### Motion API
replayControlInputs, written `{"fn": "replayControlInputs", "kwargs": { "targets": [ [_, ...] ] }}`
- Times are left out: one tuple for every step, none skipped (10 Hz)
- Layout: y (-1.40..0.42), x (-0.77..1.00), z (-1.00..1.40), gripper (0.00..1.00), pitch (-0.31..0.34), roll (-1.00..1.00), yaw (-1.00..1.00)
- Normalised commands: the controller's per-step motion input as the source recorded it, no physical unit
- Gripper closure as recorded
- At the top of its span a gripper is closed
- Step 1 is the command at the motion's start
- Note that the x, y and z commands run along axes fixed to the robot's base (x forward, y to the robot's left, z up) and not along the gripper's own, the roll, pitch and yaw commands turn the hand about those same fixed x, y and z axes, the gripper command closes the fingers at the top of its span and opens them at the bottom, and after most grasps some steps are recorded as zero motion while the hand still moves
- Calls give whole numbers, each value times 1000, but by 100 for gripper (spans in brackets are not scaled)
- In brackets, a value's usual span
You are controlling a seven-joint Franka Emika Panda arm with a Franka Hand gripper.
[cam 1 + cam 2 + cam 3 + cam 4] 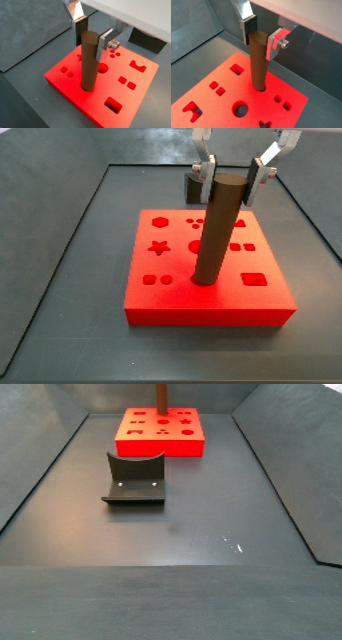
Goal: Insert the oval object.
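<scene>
Dark grey floor, red block (210,268) at the far end, fixture (135,480) well clear. Peg (218,226) stands upright with its lower end in the oval hole near the block's middle. Gripper (92,34) straddles the peg's top; fingers (276,42) look pressed against it in both wrist views, so I judge it still held. If you press on, push straight down along the peg's axis, no side load, and stop once it seats.
</scene>
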Motion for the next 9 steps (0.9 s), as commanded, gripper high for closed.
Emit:
{"fn": "replayControlInputs", "kwargs": {
  "targets": [
    [-71, -14, -97, 100, -19, 0, 86],
    [-80, 0, -103, 100, -26, 4, 77],
    [-149, -49, -120, 100, -37, 41, 129],
    [-191, -166, -106, 100, -60, 91, 163],
    [0, 0, -80, 100, -4, 0, 57],
    [0, 0, -66, 100, 0, 0, 26],
    [0, 0, -137, 100, 0, 0, 9],
    [0, 174, -251, 100, 0, 23, 0],
    [0, 369, -429, 100, -10, 0, 0]
  ]
}}
